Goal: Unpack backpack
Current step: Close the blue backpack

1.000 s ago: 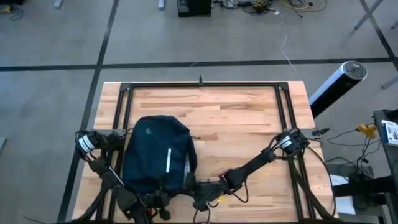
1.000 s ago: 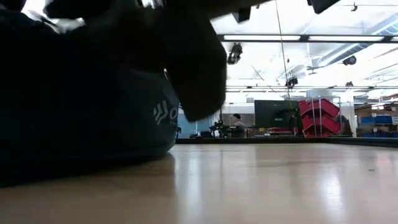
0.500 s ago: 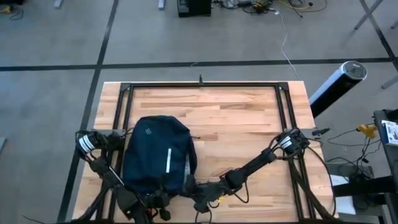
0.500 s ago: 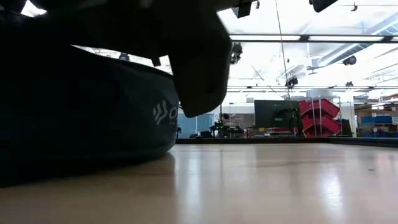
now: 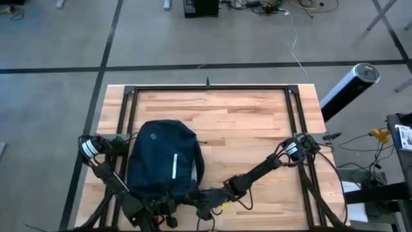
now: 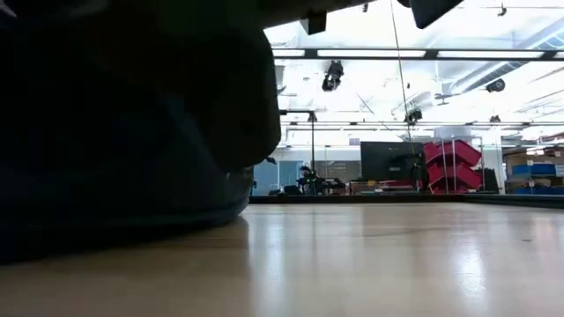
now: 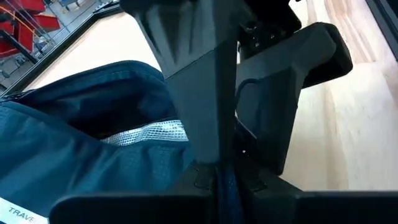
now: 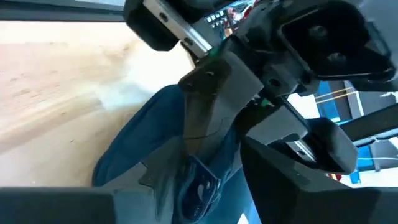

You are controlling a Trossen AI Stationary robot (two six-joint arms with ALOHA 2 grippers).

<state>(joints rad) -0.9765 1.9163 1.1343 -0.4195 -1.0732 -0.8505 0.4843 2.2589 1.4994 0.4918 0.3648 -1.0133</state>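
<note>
A: What took up most of the desk (image 5: 244,122)?
B: The backpack (image 5: 161,158), dark navy, lay on the left half, nearer the front edge than the back. Its long axis ran front to back, the rounded end with the round logo pointing at the back edge and the white stripe running along that axis.
A: And its front end?
B: That end sat at the front edge, where both arms met it. The left gripper (image 7: 217,177) was there, fingers pressed together on a fold of the navy fabric.
A: The right one?
B: The right gripper (image 8: 196,177) reached across from the right side to the same front end, its fingers pinched on the blue cloth too.
</note>
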